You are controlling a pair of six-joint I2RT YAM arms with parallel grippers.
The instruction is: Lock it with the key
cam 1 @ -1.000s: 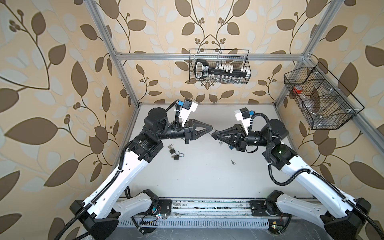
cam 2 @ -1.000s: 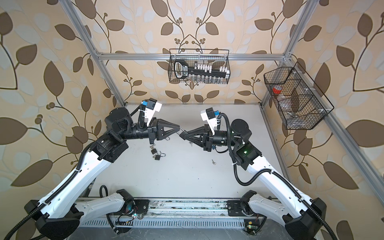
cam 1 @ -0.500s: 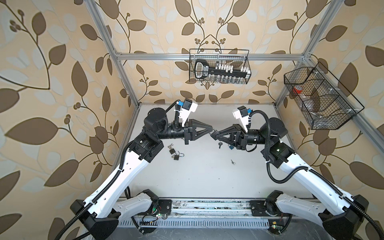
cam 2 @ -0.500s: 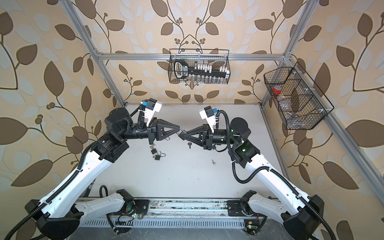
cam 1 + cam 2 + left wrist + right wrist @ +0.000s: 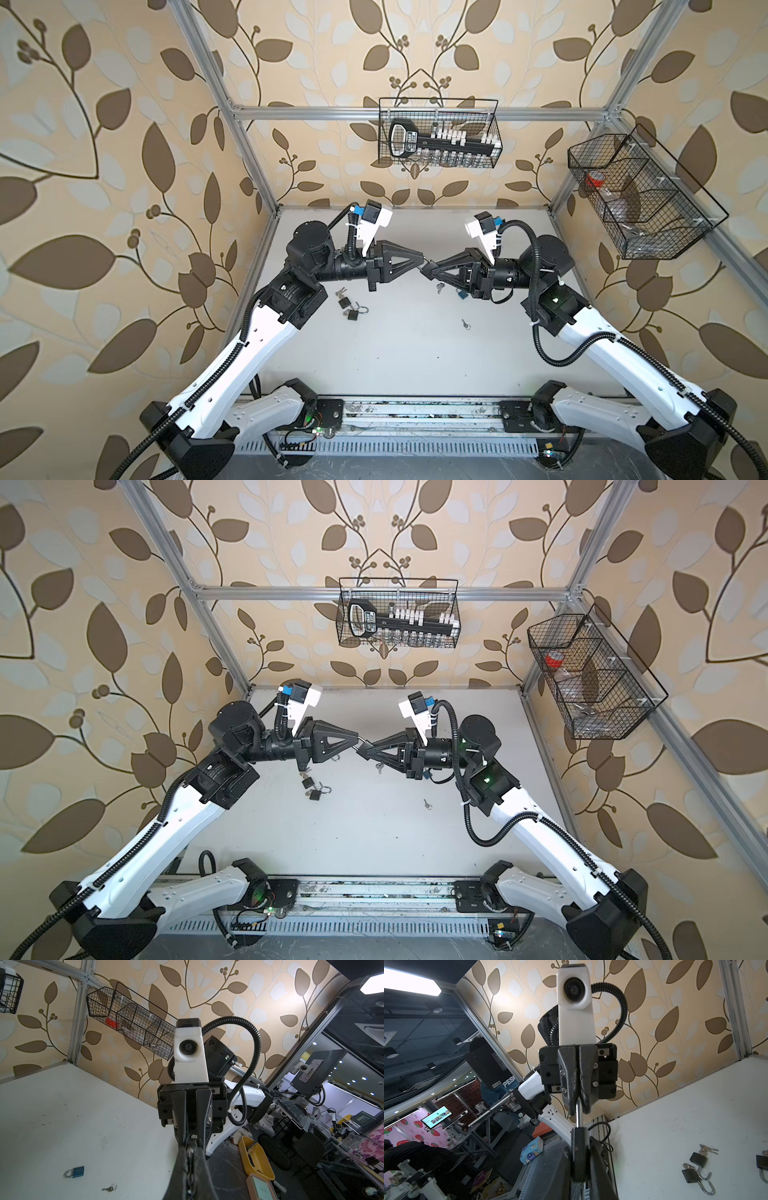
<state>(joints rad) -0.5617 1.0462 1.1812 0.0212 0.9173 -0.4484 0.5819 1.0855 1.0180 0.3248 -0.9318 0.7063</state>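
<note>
Right wrist view: the left gripper [image 5: 577,1105] is pressed tight on a thin silver shackle [image 5: 577,1114]. The right gripper [image 5: 580,1152] pinches a black padlock [image 5: 579,1136], held up above the table [image 5: 407,353]. The shackle meets the padlock, so I think this is not the key-in step. The next move needs a gentle turn with the padlock kept steady. A spare padlock [image 5: 698,1159] lies well apart.
</note>
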